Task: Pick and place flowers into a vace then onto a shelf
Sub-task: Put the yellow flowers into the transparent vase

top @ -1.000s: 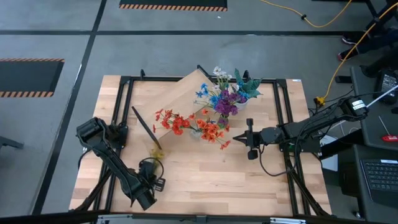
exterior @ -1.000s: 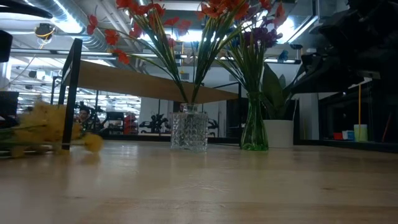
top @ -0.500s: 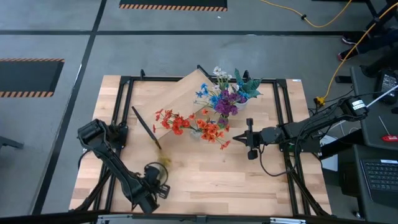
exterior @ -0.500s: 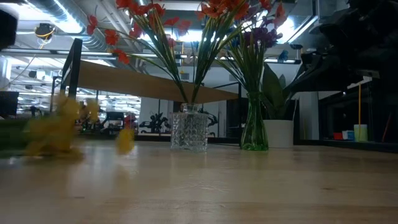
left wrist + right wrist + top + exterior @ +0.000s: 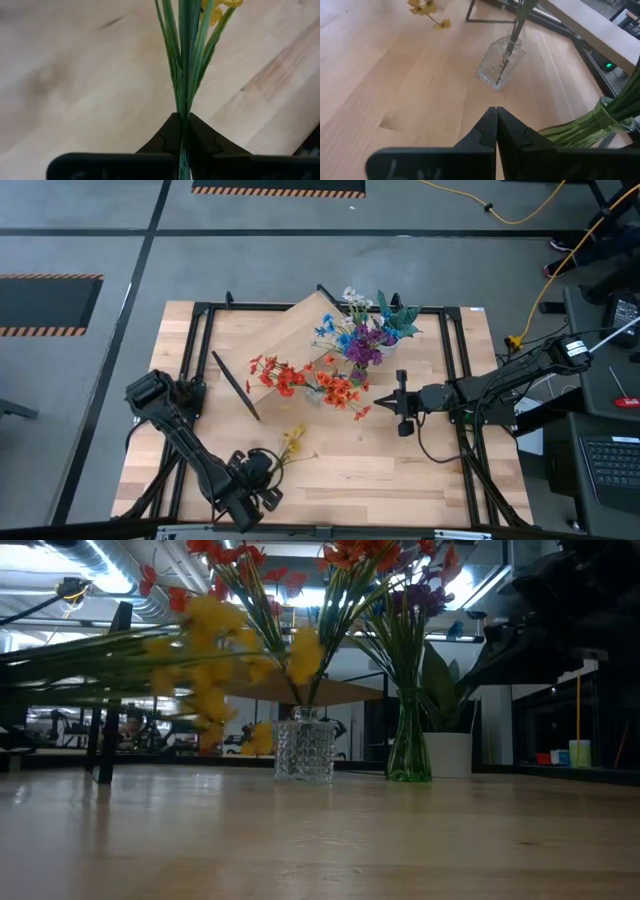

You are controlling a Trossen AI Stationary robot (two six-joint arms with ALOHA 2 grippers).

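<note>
jaws of left gripper (image 5: 182, 131) clamp yellow flowers' stems (image 5: 185, 60).

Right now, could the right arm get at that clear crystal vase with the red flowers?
Probably yes. The right gripper hangs shut just beside the crystal vase, with bare tabletop between them. The overhanging red flowers might brush it, and it must open first.

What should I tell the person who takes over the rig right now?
Left gripper: shut on the yellow flowers, lifted near the table's front edge.
Right gripper: shut, empty, waiting beside the vases.
Clear vase: holds the orange-red flowers.
Green vase: holds the purple and blue flowers.
The shelf stands tilted behind the vases, nothing on it.
Left: put the yellow flowers in a vase, then vases onto the shelf.
</note>
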